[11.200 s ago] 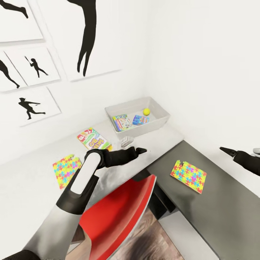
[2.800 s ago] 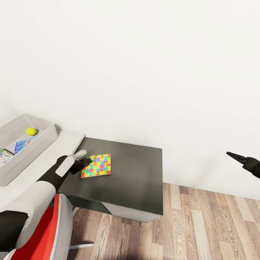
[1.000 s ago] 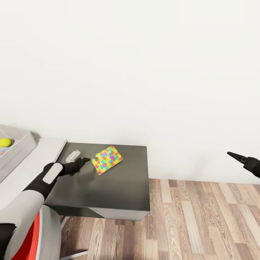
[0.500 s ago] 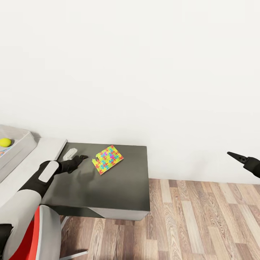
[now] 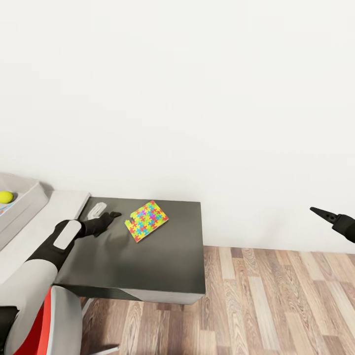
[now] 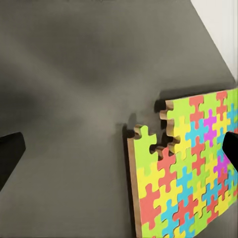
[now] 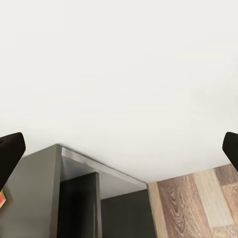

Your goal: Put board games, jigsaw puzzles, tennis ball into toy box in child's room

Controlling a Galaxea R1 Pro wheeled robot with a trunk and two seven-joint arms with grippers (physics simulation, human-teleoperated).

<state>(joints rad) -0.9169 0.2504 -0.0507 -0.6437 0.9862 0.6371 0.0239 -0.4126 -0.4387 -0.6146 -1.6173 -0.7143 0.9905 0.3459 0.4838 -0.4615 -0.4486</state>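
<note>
- My left fingers (image 5: pixel 109 217) hover low over the dark corner section of the table (image 5: pixel 162 266), spread wide and empty, just beside the jigsaw puzzle (image 5: pixel 146 220); in the left wrist view one fingertip overlaps its edge.
- The puzzle lies flat and thin, so I judge I must catch an edge.
- The toy box (image 5: pixel 27 202) sits well apart, holding the tennis ball (image 5: pixel 5 196).
- My right fingers (image 5: pixel 323 214) hang over the floor, open and empty.

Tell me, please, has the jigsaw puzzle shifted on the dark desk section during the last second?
No; the jigsaw puzzle keeps its place and angle near the dark desk section's back edge.
</note>
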